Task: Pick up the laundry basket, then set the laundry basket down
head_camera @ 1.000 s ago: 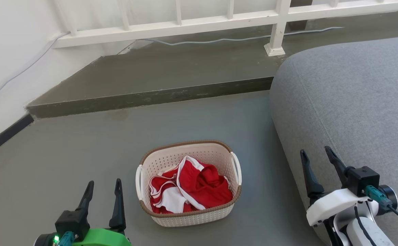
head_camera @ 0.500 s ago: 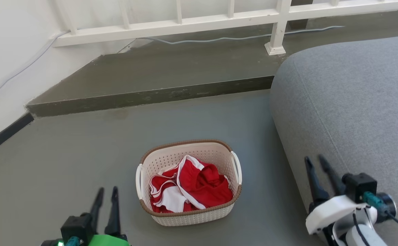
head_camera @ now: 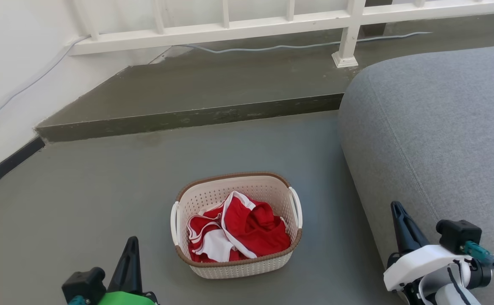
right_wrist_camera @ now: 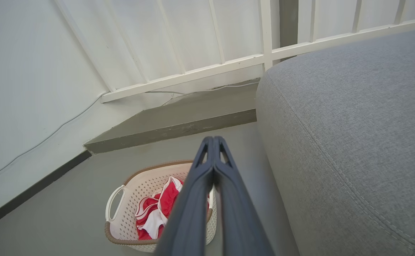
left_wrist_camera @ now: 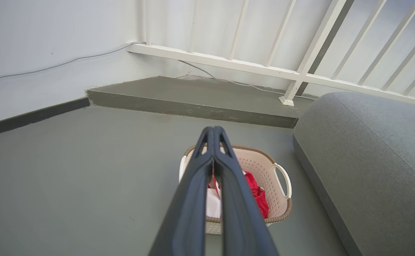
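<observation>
The laundry basket [head_camera: 234, 262] stands upright on the grey floor, cream perforated plastic with a brown woven-look rim and white side handles, holding red and white clothes [head_camera: 238, 231]. My left gripper [head_camera: 131, 242] is shut and empty, low at the basket's left and apart from it. My right gripper [head_camera: 396, 206] is shut and empty too, to the basket's right against the sofa's edge. In the left wrist view the closed left gripper [left_wrist_camera: 213, 130] points over the basket [left_wrist_camera: 261, 165]. In the right wrist view the closed right gripper [right_wrist_camera: 213, 139] points forward past the basket's right side.
A large grey sofa [head_camera: 437, 135] fills the right side. Behind the basket a raised grey step [head_camera: 196, 120] crosses the floor, with a white railing [head_camera: 344, 38] and a cable on it. A white wall with a dark skirting [head_camera: 5, 167] closes the left.
Both grippers went from open to shut and dropped lower in the head view. The basket stayed where it was; the camera shifted slightly.
</observation>
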Motion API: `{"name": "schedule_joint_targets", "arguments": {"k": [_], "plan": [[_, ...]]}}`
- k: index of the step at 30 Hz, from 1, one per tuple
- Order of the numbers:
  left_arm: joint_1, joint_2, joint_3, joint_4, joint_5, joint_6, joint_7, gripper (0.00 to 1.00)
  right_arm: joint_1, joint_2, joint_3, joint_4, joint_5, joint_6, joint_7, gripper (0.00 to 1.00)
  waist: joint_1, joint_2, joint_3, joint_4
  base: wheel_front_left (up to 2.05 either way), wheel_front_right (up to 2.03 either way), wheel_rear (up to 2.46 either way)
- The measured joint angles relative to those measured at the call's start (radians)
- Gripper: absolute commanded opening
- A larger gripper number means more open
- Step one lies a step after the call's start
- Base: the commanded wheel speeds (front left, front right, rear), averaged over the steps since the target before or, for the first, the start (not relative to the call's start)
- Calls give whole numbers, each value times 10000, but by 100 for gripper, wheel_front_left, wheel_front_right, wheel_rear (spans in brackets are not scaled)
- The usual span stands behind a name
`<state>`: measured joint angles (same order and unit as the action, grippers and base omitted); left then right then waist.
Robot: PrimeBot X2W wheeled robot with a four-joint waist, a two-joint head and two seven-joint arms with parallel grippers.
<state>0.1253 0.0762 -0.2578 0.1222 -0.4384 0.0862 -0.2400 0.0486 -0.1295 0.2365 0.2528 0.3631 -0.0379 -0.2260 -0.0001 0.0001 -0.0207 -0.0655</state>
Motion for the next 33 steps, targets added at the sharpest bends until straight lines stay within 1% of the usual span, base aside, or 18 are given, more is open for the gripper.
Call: {"name": "schedule_joint_targets", "arguments": {"k": [7, 13, 15, 20, 21, 33], "plan": [[-6, -17, 291, 0, -1212, -157, 234, 0, -10, 36, -274, -17, 1361, 115, 307, 0, 0, 0, 22, 51, 0, 0, 0], [-20, -36, 435, 15, -1964, -249, 464, 0, -41, 82, -499, -25, 2111, 205, 523, 0, 0, 0, 41, 94, 0, 0, 0], [-23, -36, 531, 31, -2280, -261, 543, 0, -52, 105, -606, -27, 2383, 282, 614, 0, 0, 0, 46, 108, 0, 0, 0], [-38, -31, 658, 86, -2947, -351, 665, 0, -125, 140, -780, -27, 3066, 328, 796, 0, 0, 0, 61, 144, 0, 0, 0], [-53, -25, 702, 128, -3179, -433, 773, 0, -195, 186, -867, -27, 3319, 380, 865, 0, 0, 0, 66, 159, 0, 0, 0], [-297, 4, 1028, 318, -4846, -683, 1174, 0, -267, 299, -1335, -6, 4976, 596, 1304, 0, 0, 0, 99, 246, 0, 0, 0]]}}
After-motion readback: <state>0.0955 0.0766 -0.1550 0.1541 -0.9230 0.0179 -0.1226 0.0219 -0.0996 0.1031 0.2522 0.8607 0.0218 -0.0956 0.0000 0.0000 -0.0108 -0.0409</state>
